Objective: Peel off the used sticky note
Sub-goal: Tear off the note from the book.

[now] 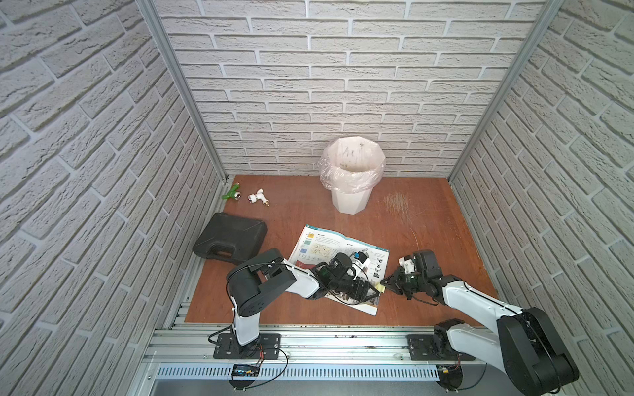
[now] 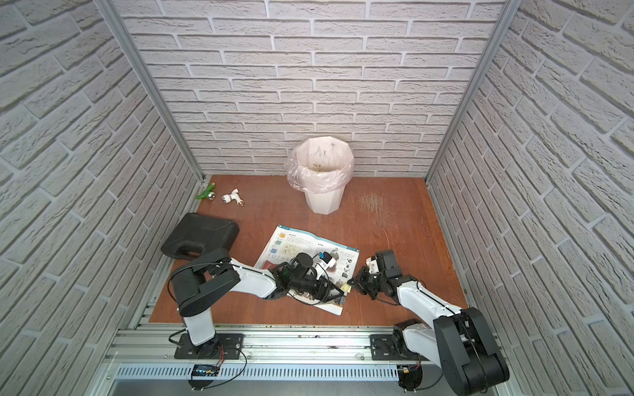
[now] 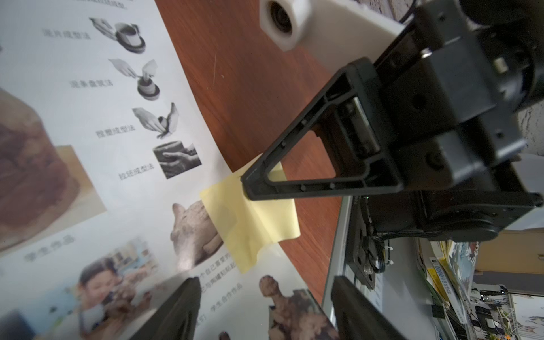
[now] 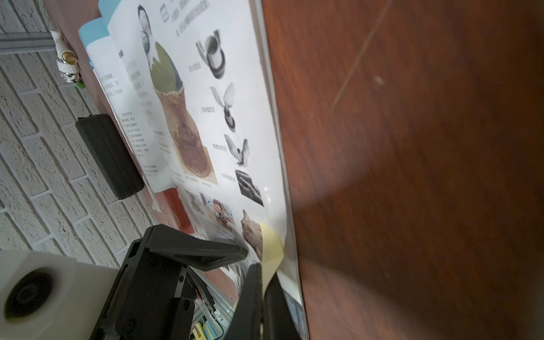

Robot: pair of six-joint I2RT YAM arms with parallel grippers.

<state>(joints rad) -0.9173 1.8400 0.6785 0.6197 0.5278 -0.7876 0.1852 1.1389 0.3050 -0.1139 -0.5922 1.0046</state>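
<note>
Two hands meet at the near right corner of an open book (image 1: pixel 329 243) lying on the wooden table (image 1: pixel 429 212). The used sticky note (image 3: pixel 256 223), pale yellow, sits at the right edge of the book's right-hand page. One part lies on the page beside a printed clay figure, and the rest curls up past the page edge over the bare table. The right hand (image 3: pixel 247 185) comes in from the right with its fingers pressed together on the note's lifted part, pinching it at their very tips. In the right wrist view the yellow paper bends up between those fingers. The left hand (image 3: pixel 265 279) lies low over the same page just left of the note, its fingers spread and holding nothing. Whether it touches the paper I cannot tell. A lined white bin (image 1: pixel 350 199) stands at the far wall, and a black case (image 1: pixel 230 240) lies to the left of the book.
</note>
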